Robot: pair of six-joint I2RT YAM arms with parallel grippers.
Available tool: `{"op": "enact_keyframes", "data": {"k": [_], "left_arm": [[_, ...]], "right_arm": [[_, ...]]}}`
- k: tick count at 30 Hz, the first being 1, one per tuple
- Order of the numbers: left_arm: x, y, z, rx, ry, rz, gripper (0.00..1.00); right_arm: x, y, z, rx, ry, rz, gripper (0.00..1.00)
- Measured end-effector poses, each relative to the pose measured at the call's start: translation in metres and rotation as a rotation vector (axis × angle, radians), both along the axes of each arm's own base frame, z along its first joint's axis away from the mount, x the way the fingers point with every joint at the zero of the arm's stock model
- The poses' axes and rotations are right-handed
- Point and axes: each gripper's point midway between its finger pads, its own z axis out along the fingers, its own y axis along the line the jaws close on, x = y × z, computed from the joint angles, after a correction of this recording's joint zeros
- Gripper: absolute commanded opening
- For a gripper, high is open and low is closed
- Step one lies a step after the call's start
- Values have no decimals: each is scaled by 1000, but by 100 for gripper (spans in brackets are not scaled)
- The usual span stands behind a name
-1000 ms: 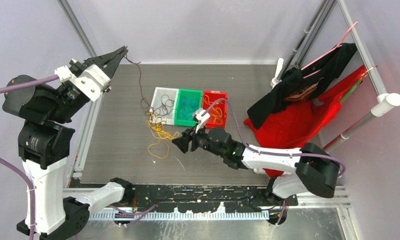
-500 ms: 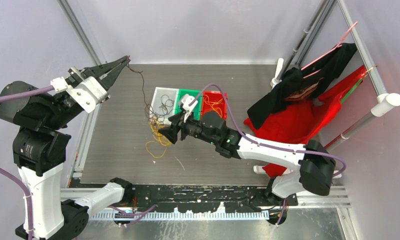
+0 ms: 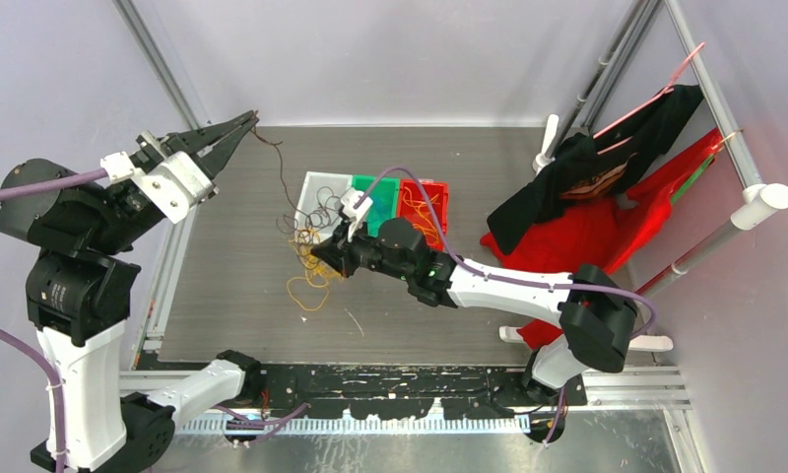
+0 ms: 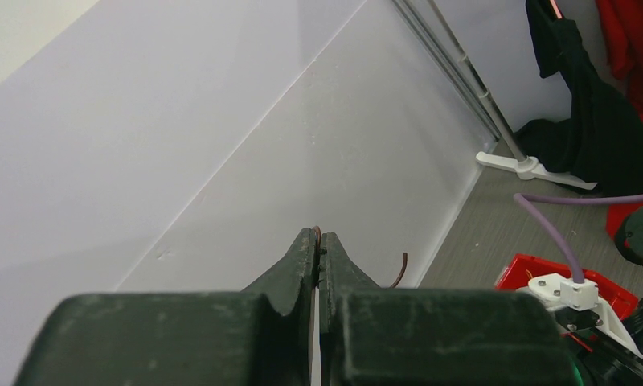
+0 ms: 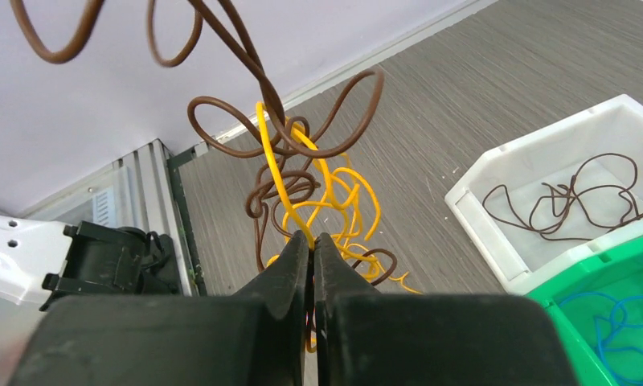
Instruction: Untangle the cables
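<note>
since a second ago my right arm has swung left to the tangle (image 3: pixel 307 244). the right pincer (image 3: pixel 323 258), gaping wide half a second back, has now clenched: in the wrist view its dark, matte jaws (image 5: pixel 312 239) meet on a yellow cable (image 5: pixel 272 157), a thin glossy strand that runs straight down into the tips. the left arm had dropped a little by half a second ago and has kept its pose since then. the left pincer (image 3: pixel 244 122) is still raised at the far left and clamped tight on the end of a brown cable (image 3: pixel 279 158), whose short stub curls out beside the tips (image 4: pixel 318 237).

that brown cable hangs in a slack, wavy line from the left pincer down to the tangle, which hangs above the worktop (image 3: pixel 232 296) just beside the white bin (image 3: pixel 316 182). there, brown and yellow loops are wound through each other, all springy round wire far thinner than a finger. one loose yellow loop lies flat nearer the bases.

the worktop is grey with a fine, straight grain. three plastic bins sit side by side: the white one holds dark brown curls (image 5: pixel 567 205), the green bin (image 3: pixel 378 185) holds blue cables (image 5: pixel 624 334), and the red bin (image 3: pixel 434 189) holds yellow ones.
</note>
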Motion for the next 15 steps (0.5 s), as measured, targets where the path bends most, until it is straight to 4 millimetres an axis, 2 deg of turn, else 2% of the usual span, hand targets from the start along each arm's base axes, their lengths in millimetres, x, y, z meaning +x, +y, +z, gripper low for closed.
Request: {"op": "enact_keyframes", "data": {"k": [3, 5, 11, 12, 15], "left_arm": [[1, 1, 0, 0, -2, 5, 0], [3, 2, 0, -3, -6, 18, 0], [22, 16, 9, -13, -54, 136, 0], [26, 19, 11, -14, -66, 160, 0], [41, 27, 20, -8, -117, 241, 0]], "right_arm": [[-1, 0, 0, 17, 14, 0, 1], [-3, -2, -6, 16, 29, 1, 1], [-14, -22, -54, -45, 110, -17, 1], [-17, -32, -71, -73, 139, -34, 1], [-21, -44, -85, -98, 171, -56, 1]]}}
